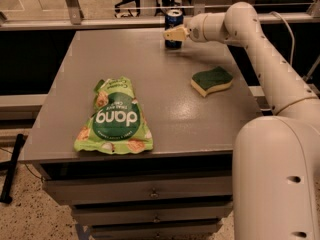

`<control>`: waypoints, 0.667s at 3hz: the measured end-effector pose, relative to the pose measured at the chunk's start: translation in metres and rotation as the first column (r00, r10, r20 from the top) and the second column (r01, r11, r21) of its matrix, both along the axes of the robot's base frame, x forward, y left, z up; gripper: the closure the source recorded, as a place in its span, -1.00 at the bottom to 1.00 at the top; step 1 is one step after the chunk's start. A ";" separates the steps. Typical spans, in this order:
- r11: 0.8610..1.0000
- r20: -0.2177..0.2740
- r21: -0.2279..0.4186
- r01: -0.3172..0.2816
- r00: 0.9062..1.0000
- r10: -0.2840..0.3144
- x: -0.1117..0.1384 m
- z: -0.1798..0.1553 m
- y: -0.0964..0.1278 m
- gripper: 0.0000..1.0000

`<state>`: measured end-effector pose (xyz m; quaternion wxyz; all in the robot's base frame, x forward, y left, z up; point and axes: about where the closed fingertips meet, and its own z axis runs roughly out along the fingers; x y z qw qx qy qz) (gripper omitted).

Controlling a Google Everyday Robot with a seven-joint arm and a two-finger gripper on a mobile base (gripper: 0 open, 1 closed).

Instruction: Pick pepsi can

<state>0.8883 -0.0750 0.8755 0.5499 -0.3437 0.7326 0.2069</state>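
Observation:
The pepsi can (173, 20) is a small dark blue can with a silver top. It stands upright near the far edge of the grey table (75, 84). My gripper (172, 34) reaches in from the right on the white arm. Its cream fingers (176, 33) are right in front of the can's lower half and cover part of it. I cannot tell whether they touch the can.
A green "dang" snack bag (115, 118) lies flat at the front left of the table. A green and yellow sponge (212, 80) lies at the right. My white arm spans the right side. A railing runs behind the table. Drawers sit below the front edge.

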 end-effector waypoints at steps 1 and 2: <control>1.000 -0.010 0.022 -0.007 1.000 0.007 -0.006 0.003 -0.004 0.27; 0.995 -0.020 0.088 -0.052 0.998 0.054 -0.030 0.018 -0.012 0.73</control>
